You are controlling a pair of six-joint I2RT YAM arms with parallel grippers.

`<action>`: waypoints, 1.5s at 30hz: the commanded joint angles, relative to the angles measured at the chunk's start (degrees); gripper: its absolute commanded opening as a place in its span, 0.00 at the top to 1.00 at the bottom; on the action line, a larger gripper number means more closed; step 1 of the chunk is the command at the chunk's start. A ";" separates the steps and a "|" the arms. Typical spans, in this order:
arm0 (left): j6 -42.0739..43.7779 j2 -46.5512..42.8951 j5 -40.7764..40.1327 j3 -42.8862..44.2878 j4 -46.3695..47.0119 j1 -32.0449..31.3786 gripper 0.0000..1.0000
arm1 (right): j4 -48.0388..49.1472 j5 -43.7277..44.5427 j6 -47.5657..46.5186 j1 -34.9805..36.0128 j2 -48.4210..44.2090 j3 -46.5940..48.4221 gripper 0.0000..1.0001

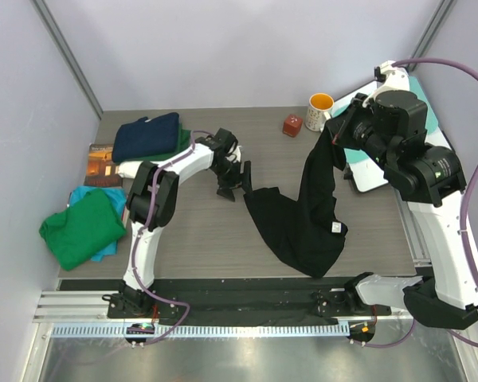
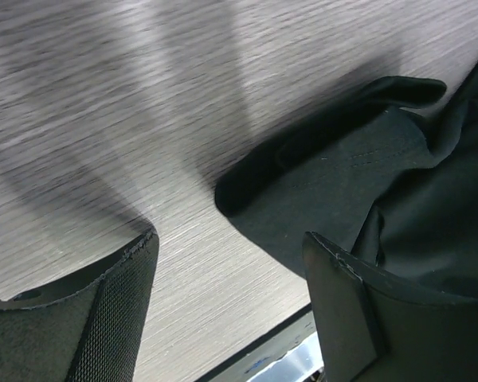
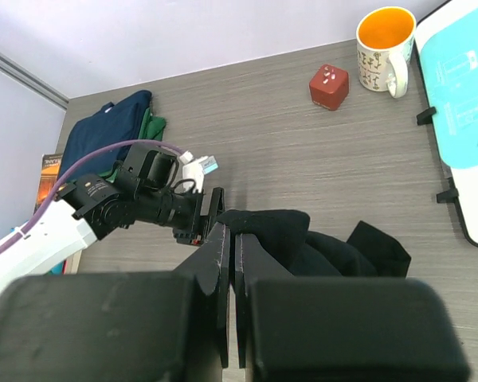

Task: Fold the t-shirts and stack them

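A black t-shirt (image 1: 299, 227) hangs from my right gripper (image 1: 333, 137) and drapes down onto the table in the middle. In the right wrist view the right gripper (image 3: 234, 239) is shut on a bunched fold of that black t-shirt (image 3: 303, 239). My left gripper (image 1: 231, 188) stands open just left of the shirt's near left corner, with nothing between its fingers. In the left wrist view the left gripper (image 2: 231, 267) hovers over bare wood, and a corner of the black t-shirt (image 2: 342, 171) reaches into the gap ahead of its fingertips. The print side does not show.
A folded navy t-shirt (image 1: 147, 135) lies on a green one (image 1: 182, 142) at the back left. A green t-shirt (image 1: 84, 229) lies over a teal one (image 1: 81, 196) at the left edge, by a brown book (image 1: 102, 163). A mug (image 1: 320, 103), a red cube (image 1: 292, 125) and a teal-and-white board (image 1: 368, 167) are at the back right.
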 commanded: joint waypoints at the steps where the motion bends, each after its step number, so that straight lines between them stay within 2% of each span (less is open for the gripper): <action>1: 1.83 -0.71 0.67 -0.17 2.74 -2.00 0.27 | 3.89 -0.31 -0.65 -0.07 -0.16 1.09 0.99; 9: -0.45 4.04 -1.01 3.07 6.52 -3.85 0.31 | 2.48 -0.05 0.23 -0.07 -1.75 -0.14 0.99; 10: -0.54 4.56 -1.36 3.43 6.26 -3.77 0.39 | 2.13 0.22 0.23 -0.07 -2.10 -0.40 0.99; 12: -0.36 3.96 -2.76 2.99 6.17 -3.94 0.50 | 2.13 0.83 0.50 -0.07 -2.54 -1.19 0.99; 13: -0.10 2.91 -4.33 1.95 6.34 -3.85 0.60 | 2.22 0.92 0.58 -0.07 -2.89 -1.45 0.99; 15: 1.04 1.68 -6.71 0.62 7.04 -3.85 0.70 | 2.13 0.92 0.67 -0.07 -2.98 -2.42 0.99; 16: 1.39 0.54 -9.42 -0.60 7.31 -3.85 0.83 | 2.22 0.92 0.85 -0.15 -2.98 -2.77 0.99; 18: 1.84 -0.96 -13.38 -1.49 7.58 -3.59 1.00 | 2.39 0.23 0.94 -0.15 -2.98 -3.91 0.99; 21: 2.54 -5.96 -19.89 -3.68 9.50 -0.88 1.00 | 3.09 0.31 0.94 -0.15 -3.07 -5.23 0.99; 23: 2.98 -10.80 -23.40 -3.95 9.69 3.42 1.00 | 3.18 1.36 0.50 -0.15 -3.15 -5.76 0.99; 28: 1.93 -19.24 -25.97 1.92 6.53 17.11 1.00 | 3.36 6.27 -1.78 -0.77 -2.63 -5.15 0.99; 34: 0.78 -29.08 -26.93 6.51 1.60 26.80 1.00 | 5.11 11.82 -5.74 -3.31 -0.52 -0.15 0.99; 39: -0.27 -36.46 -30.09 6.15 1.60 28.40 1.00 | 8.62 16.65 -10.74 -5.16 1.68 8.46 0.99; 45: -0.01 -42.27 -35.19 8.25 3.01 28.40 1.00 | 11.70 14.13 -12.17 -5.43 3.70 15.15 0.99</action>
